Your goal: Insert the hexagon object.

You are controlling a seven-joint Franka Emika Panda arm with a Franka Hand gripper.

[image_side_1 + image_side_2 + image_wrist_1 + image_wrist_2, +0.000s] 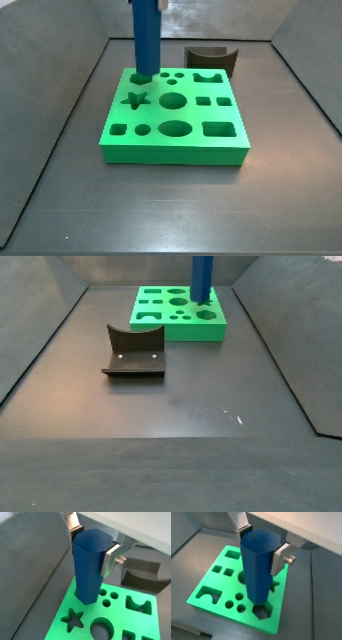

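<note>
Blue hexagon prism (259, 567) fills both wrist views, pinched between the silver fingers (111, 559) of the hand (263, 543). It hangs upright below the hand, lower end at the hexagonal hole (262, 612) in a corner of the green shape board (175, 127). Seating depth: cannot tell. Fixture (135, 353) stands well apart on the tabletop (174, 406).
</note>
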